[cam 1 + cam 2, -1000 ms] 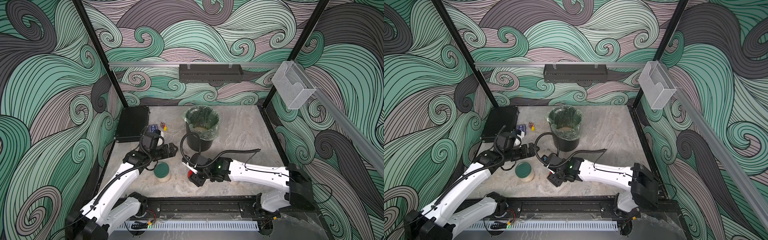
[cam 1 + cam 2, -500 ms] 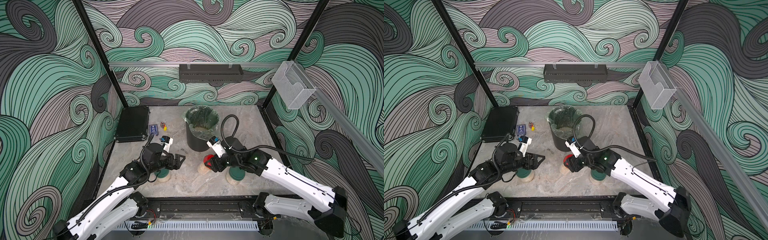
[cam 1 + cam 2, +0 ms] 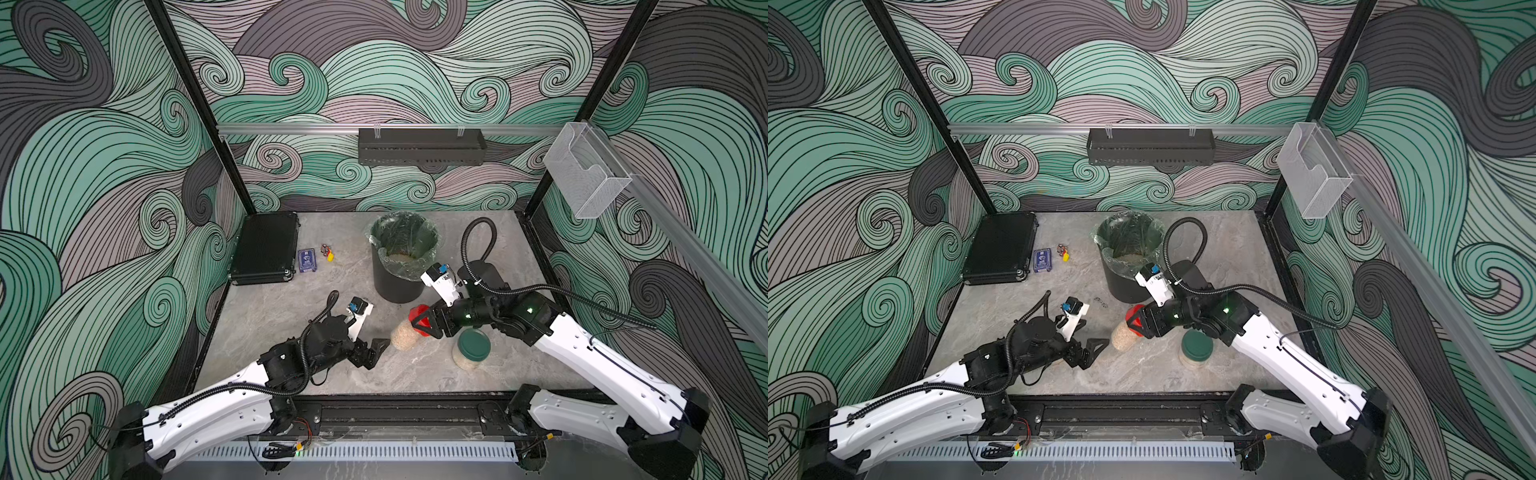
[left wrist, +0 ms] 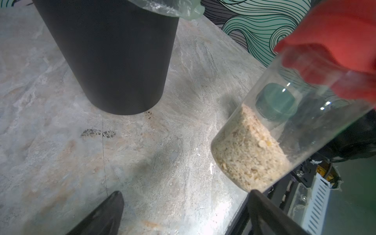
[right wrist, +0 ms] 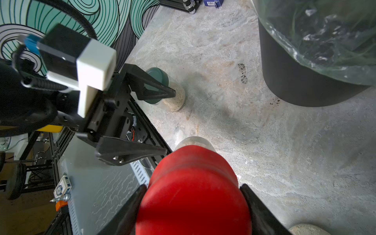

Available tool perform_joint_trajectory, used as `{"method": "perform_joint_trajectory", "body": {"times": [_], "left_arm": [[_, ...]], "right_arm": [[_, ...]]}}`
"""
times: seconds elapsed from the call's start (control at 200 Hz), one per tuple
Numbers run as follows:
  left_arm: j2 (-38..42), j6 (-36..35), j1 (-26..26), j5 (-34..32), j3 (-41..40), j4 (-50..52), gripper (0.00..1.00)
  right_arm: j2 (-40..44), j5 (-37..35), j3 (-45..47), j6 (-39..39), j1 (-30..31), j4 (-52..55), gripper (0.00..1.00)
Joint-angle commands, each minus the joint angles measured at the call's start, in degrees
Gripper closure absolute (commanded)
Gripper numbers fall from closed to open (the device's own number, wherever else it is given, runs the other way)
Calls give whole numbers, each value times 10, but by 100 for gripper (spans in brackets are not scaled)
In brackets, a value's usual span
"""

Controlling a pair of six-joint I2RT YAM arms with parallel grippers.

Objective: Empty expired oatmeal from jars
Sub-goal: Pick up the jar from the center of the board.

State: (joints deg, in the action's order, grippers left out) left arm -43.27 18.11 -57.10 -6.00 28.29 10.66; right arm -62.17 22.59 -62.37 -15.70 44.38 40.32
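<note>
A small glass jar [image 3: 402, 336] [image 3: 1123, 336] hangs tilted, with oatmeal [image 4: 248, 154] in its lower end. My right gripper [image 3: 424, 322] [image 3: 1142, 322] [image 5: 191, 191] is shut on its red lid [image 5: 193, 193] [image 4: 335, 40]. My left gripper [image 3: 374, 353] [image 3: 1096, 353] [image 4: 185, 195] [image 5: 169, 122] is open just left of the jar's base, with nothing between its fingers. A green-lidded jar [image 3: 471, 351] [image 3: 1196, 349] of oatmeal stands under my right forearm. Another green-lidded jar [image 5: 162, 89] stands behind my left fingers and is hidden in both top views.
The black bin [image 3: 399, 282] [image 3: 1125, 286] [image 4: 114, 61] [image 5: 295, 85] with a clear liner stands just behind the grippers, oatmeal [image 3: 401, 258] on its bottom. A black case [image 3: 266, 247], a blue card box [image 3: 306, 260] and a small yellow piece [image 3: 330, 257] lie at the back left.
My left gripper has moved right, away from a green-lidded jar toward the small jar's base, and opened wider. My right arm swung right with the red-lidded jar and is still moving.
</note>
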Motion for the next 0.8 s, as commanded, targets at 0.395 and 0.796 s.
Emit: {"method": "perform_joint_trajectory", "body": {"times": [0.395,0.796], "left_arm": [[-8,-132,-35,6,-25,-156,1],[-58,-153,-36,-20,-8,-200,6]], "right_arm": [[4,48,-42,-24,-3,-34,41],[-11,80,-34,-55,-3,-78,41]]}}
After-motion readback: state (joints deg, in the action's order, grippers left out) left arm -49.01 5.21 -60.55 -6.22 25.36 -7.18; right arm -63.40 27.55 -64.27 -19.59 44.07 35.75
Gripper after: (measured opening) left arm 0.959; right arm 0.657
